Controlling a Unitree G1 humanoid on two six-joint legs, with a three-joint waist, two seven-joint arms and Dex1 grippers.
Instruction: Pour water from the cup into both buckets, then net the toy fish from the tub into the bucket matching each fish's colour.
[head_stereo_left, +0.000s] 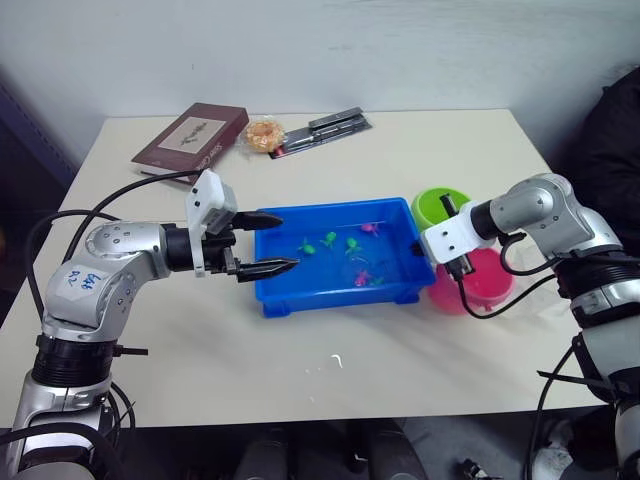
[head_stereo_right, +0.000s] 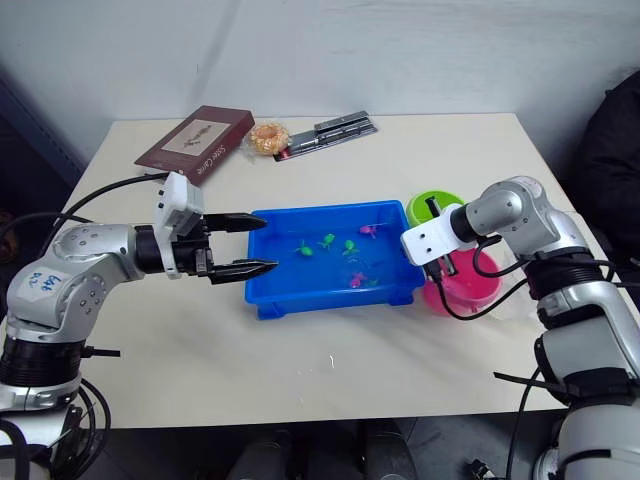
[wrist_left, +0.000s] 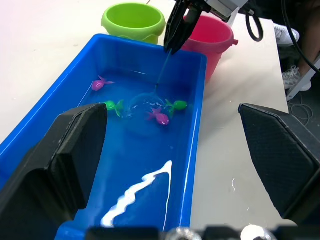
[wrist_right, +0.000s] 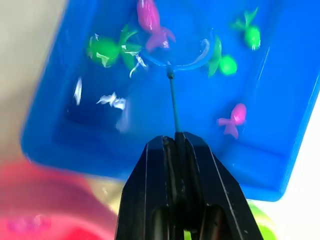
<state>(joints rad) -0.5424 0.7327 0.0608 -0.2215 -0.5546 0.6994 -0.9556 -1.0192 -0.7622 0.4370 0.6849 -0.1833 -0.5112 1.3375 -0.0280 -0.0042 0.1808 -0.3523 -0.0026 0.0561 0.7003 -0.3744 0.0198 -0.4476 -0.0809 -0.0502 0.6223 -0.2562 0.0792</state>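
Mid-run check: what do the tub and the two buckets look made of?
Tub: probably glossy moulded plastic; bright streaks glint in the water inside it. Green bucket and pink bucket: seemingly smooth, opaque plastic with rolled rims.

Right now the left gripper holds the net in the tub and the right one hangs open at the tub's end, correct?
No, it's the other way round. The right gripper is shut on the net handle, hoop in the tub; the left gripper hangs open at the tub's end. The right wrist view shows the grip.

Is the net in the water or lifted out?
In: the net hoop sits submerged in the tub beside a pink fish.
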